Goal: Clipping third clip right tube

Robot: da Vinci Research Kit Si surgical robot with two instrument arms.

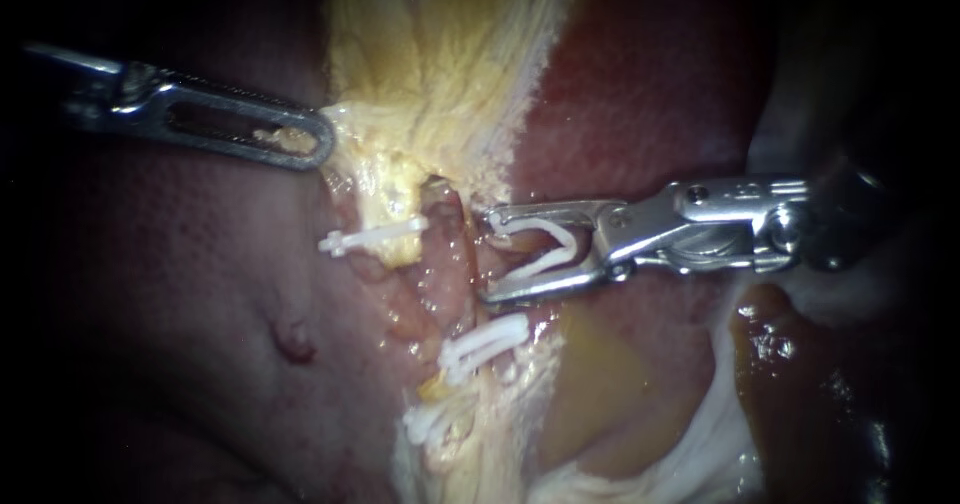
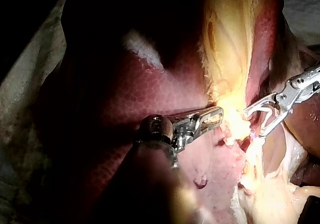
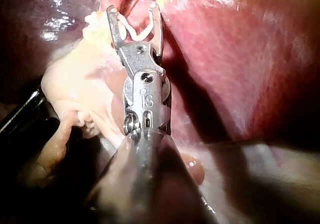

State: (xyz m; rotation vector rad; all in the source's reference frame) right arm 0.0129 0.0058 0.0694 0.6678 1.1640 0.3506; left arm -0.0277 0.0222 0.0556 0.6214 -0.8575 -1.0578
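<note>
at the centre of the endoscope view, the right tube (image 1: 452, 259) runs pink and bare beside the yellow tissue (image 1: 440, 54). two seated clips (image 1: 487, 342) lie lower, apparently along the same strand. just beside the tube, the right instrument (image 1: 489, 256) grasps an open white clip (image 1: 545, 249) between widely spread jaws. its mouth faces the tube and is not yet around it. step in hand: approach. next move, as judged: advance until the tube lies fully between the clip's legs, clear of the seated clips, then close. the left instrument (image 1: 318, 146) is clenched on the yellow tissue's edge.
</note>
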